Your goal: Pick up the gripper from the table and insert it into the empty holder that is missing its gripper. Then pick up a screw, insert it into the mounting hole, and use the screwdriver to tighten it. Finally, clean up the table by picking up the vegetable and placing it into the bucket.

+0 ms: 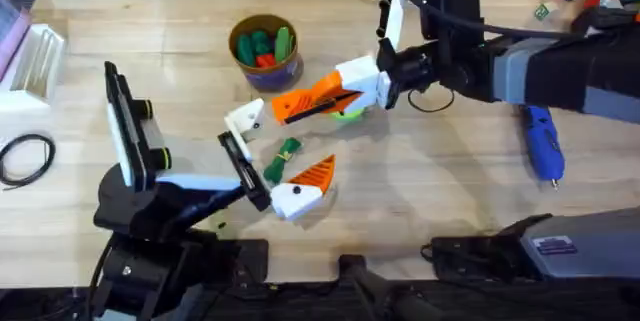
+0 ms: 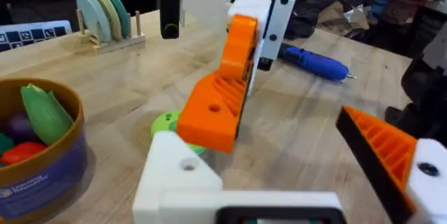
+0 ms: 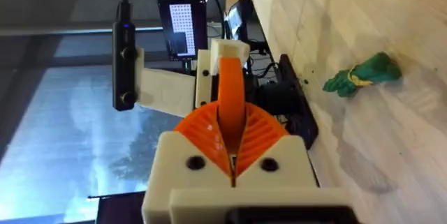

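Wood-grain table carries the bucket, the screwdriver and the vegetable, which lies between the two arms. The right gripper is clamped on the orange gripper, beside the left gripper, whose fingers stand apart, one being the bare white holder. A disc rack stands behind.

- My overhead camera looks down and forward across the table.
- My left wrist camera sits low, facing the bucket.
- My right wrist camera, rolled sideways, shares the vegetable with overhead.
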Robot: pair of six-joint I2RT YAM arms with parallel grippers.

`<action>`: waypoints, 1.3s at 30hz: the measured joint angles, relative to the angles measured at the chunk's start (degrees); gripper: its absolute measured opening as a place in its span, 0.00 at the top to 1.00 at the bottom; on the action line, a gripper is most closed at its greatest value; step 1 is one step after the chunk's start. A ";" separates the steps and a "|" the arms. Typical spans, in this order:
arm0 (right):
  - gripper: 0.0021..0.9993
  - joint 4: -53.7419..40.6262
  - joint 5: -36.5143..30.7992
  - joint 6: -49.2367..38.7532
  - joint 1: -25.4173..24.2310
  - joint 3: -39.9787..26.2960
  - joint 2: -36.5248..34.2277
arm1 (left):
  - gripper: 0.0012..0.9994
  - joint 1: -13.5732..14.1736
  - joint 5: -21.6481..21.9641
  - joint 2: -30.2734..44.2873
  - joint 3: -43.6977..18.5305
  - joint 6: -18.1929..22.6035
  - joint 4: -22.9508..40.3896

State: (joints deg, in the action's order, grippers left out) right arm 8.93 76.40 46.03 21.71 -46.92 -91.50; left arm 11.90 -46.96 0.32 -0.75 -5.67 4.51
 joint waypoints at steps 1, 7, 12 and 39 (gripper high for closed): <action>0.99 0.02 -0.01 0.30 0.03 0.00 0.00 | 0.01 0.00 0.00 -0.02 0.00 -0.02 0.00; 0.99 0.09 -0.13 1.39 1.75 0.00 -0.09 | 0.01 0.00 0.00 -0.02 0.00 -0.02 0.00; 0.99 0.16 0.03 2.03 4.06 -0.16 -2.56 | 0.01 0.00 0.04 -0.02 0.00 0.00 0.00; 0.99 10.22 -1.05 8.20 5.77 -4.68 -8.78 | 0.01 -0.59 1.99 0.00 0.00 -0.87 0.00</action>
State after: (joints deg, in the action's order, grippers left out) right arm 19.14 75.35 54.23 27.49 -51.59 -100.28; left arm 11.31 -44.97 0.32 -0.75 -6.54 4.51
